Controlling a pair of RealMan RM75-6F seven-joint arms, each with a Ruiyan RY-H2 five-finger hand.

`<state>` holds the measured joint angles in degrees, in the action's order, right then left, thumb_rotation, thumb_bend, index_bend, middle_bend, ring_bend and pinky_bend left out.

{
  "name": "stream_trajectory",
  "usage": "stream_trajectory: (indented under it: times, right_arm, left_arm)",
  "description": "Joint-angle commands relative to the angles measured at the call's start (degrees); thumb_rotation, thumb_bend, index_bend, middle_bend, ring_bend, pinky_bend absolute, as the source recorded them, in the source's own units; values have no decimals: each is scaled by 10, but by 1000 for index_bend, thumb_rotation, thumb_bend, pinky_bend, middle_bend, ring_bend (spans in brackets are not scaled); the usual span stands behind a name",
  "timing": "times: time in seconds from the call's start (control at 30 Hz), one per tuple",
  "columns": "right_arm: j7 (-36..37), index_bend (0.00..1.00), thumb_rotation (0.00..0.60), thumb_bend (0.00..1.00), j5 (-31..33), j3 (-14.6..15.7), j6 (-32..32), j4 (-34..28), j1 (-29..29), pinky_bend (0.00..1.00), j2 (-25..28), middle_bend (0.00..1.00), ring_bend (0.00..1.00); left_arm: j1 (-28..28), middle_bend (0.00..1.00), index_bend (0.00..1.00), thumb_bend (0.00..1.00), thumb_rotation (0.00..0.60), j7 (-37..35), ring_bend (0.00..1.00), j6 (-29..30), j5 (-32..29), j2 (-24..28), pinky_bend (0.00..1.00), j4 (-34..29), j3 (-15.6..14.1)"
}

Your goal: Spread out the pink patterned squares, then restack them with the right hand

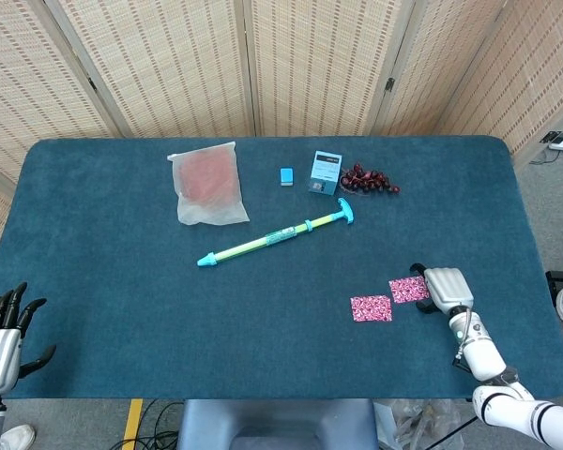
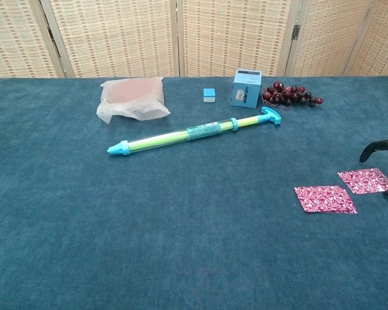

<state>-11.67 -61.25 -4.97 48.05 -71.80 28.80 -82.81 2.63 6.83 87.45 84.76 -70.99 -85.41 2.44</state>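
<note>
Pink patterned squares (image 1: 390, 298) lie apart on the tabletop (image 1: 122, 281), spread for restacking; right hand (image 1: 445, 286) beside them, fingers (image 2: 373, 149) parted, holding nothing.

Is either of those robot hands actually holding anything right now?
No, nothing is held. The right hand sits beside the farther pink square with its fingers apart. The left hand hangs off the table's corner, holding nothing.

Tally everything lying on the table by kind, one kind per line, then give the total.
pink patterned squares: 2
water squirter: 1
plastic bag with pinkish contents: 1
blue box: 1
small blue block: 1
bunch of dark grapes: 1
Total: 7
</note>
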Motion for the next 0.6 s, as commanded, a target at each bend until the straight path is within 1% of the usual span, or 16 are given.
stream_trajectory:
  times: [0.03,0.13,0.3,0.6]
  right_arm:
    - [-2,229,600,307,2,0,-2,2,1,1000,-2,988,1000]
    - [-5,234,600,308,5,1,-5,5,2,1000,-5,988,1000]
    - [-6,276,600,308,6,2,-5,6,1,1000,-8,990,1000]
    - [-6,318,600,317,7,1,-2,4,0,1000,-7,993,1000]
  left_arm:
    - [-1,46,223,256,600,0,42,0,0,0,107,0,0]
    - [-1,46,223,256,600,-1,42,1,-1,-1,107,2,0]
    - [-2,46,223,256,600,-4,42,0,-2,-2,107,5,0]
    - [-3,46,223,256,600,-8,42,0,-2,-3,107,8,-1]
